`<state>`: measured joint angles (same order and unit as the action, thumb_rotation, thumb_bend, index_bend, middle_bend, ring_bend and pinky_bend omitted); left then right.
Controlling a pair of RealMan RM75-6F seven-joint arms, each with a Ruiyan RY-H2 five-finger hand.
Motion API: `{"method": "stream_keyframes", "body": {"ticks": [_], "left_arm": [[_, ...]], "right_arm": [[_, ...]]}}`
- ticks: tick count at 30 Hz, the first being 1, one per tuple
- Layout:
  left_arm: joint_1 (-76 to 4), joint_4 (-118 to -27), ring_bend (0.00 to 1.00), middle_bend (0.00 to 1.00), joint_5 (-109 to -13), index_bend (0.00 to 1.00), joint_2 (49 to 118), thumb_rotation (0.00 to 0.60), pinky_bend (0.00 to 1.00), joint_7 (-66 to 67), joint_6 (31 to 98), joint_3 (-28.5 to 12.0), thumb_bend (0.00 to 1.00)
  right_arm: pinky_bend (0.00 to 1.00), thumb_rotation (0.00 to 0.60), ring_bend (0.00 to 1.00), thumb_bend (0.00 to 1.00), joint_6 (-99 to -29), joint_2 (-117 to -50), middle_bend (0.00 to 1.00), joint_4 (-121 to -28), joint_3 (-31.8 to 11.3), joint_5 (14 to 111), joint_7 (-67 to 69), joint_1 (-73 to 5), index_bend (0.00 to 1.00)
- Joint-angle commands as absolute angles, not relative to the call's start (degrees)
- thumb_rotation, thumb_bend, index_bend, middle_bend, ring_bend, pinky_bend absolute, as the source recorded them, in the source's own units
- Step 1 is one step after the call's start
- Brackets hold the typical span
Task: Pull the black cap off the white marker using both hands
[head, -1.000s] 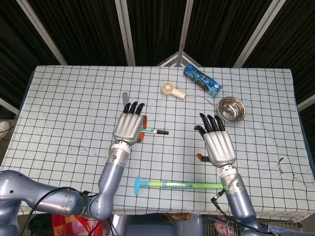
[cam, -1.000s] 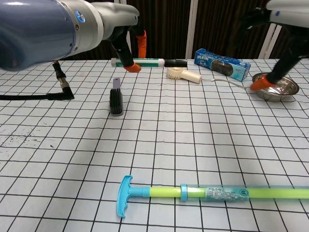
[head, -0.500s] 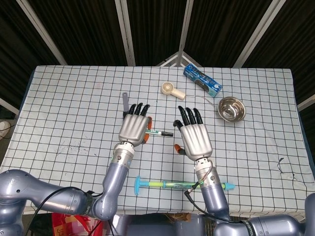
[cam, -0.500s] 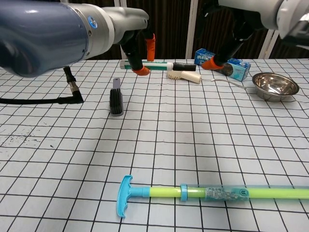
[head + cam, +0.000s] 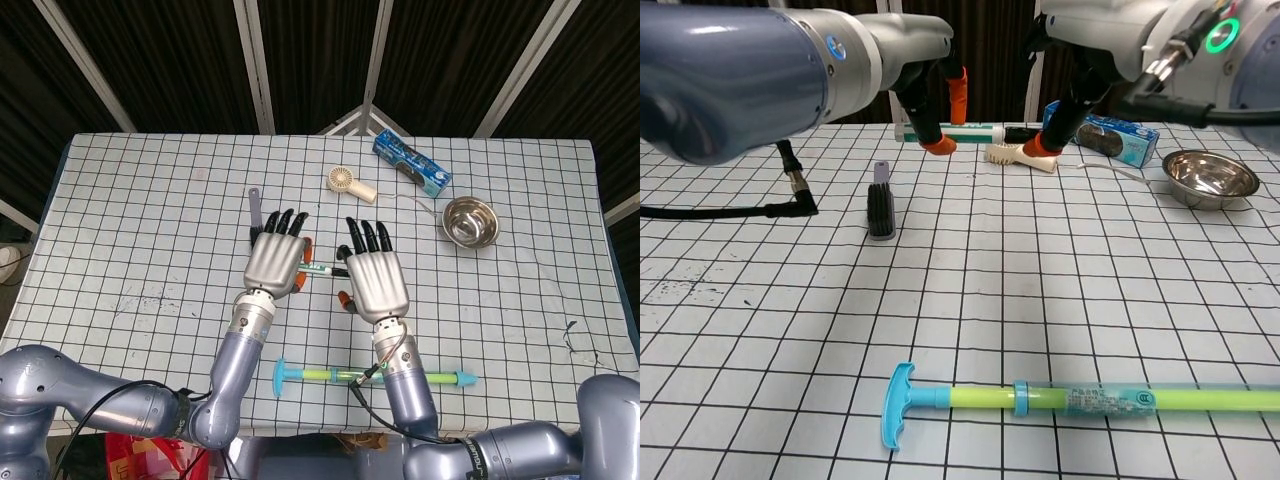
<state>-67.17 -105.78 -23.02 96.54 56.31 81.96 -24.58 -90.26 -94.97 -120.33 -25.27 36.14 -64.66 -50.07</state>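
Robot hand (image 5: 275, 262) on marker (image 5: 975, 132); steel bowl (image 5: 470, 220) apart.

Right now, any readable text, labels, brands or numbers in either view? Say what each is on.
None can be read.
Blue packet: white print, too blurred.
Green tube: label with a round mark and small print, too small.
White marker: green band, no legible text.
Small fan and steel bowl: no markings visible.

left hand (image 5: 275, 262) raised, right hand (image 5: 377, 281) beside
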Motion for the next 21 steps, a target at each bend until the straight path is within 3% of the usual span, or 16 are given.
{"method": "stream_keyframes", "body": {"ticks": [1,21], "left_arm": [[-67.2,-105.7,0.00,0.07,-23.1,0.58,96.6,0.600,0.00,56.2,81.8,-24.5,0.55],[-67.0,-105.7,0.00,0.07,-24.3,0.58,96.8,0.600,0.00,55.3,81.2,-23.5,0.55]], "right_arm": [[0.00,0.600,0.00,0.27,-90.6,-95.6,0.05,-119.7,-25.2,35.8,-64.6,-50.7,0.42],[0.00,0.600,0.00,0.28,-91.7,-97.2,0.05,-116.1,-25.5,33.0,-63.8,-53.6,0.46]]}}
